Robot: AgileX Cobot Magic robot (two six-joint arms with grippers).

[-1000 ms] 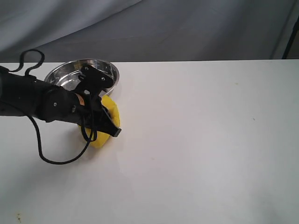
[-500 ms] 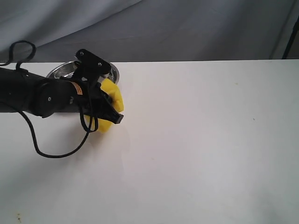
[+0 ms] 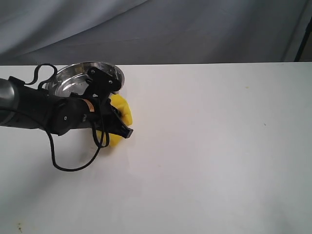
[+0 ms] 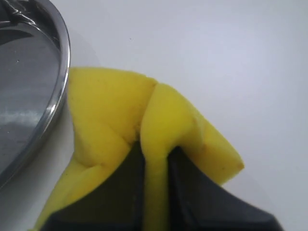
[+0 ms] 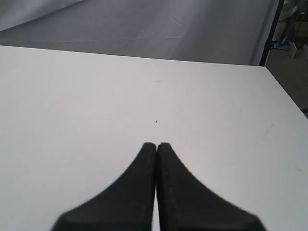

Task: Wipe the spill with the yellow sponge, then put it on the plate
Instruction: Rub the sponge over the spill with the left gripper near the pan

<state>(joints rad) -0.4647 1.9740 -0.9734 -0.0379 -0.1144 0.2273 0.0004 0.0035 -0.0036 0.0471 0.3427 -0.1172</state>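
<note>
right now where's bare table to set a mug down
The whole right half of the white table, from the yellow sponge to the right edge, is bare, as is the near strip below the cable. Crowded at back left: the plate and the left gripper clamping the sponge beside it.

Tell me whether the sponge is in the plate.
Out: the yellow sponge, pinched in the left gripper, is beside the plate, outside its rim.

Quick count from my end: one yellow sponge (image 3: 121,112), one plate (image 3: 73,84), one table (image 3: 219,146), and two claws of mine, left claw (image 4: 155,154) and right claw (image 5: 157,145).
</note>
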